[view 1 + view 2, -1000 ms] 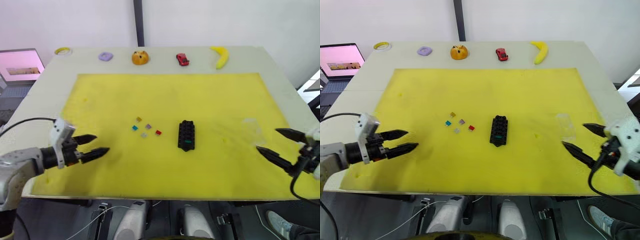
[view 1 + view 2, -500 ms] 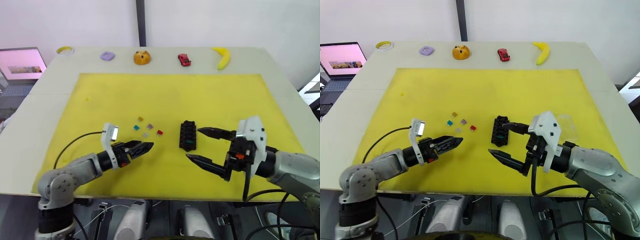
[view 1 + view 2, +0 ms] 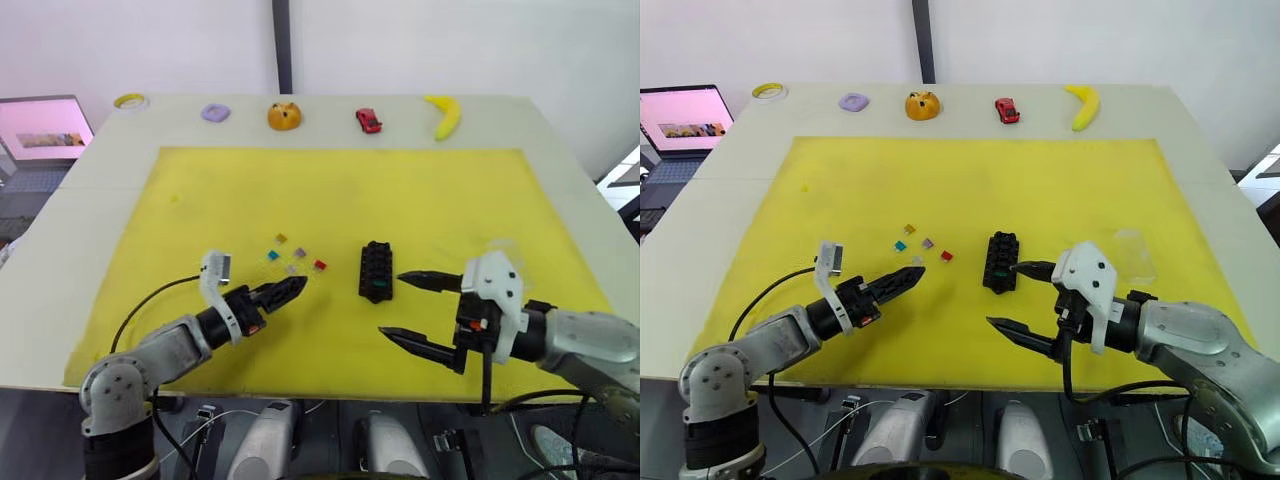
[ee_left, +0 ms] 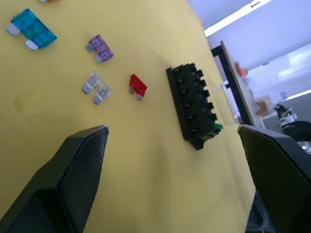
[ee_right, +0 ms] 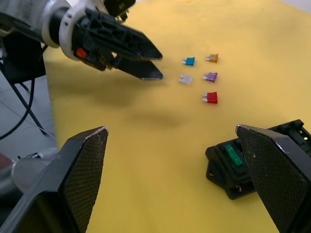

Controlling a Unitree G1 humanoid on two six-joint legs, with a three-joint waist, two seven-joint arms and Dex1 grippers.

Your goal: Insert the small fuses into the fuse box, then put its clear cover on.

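Fuses (image 3: 292, 256) sit loose in a small cluster on the yellow mat (image 3: 200, 200), just left of the black fuse box (image 3: 374, 271), which already holds one green fuse (image 5: 234, 156). Left gripper (image 3: 288, 292) hovers just short of the cluster, fingers apart, holding nothing. Right gripper (image 3: 412, 312) hangs wide open and empty beside the box. Clear cover (image 3: 1132, 252) lies off to the right.
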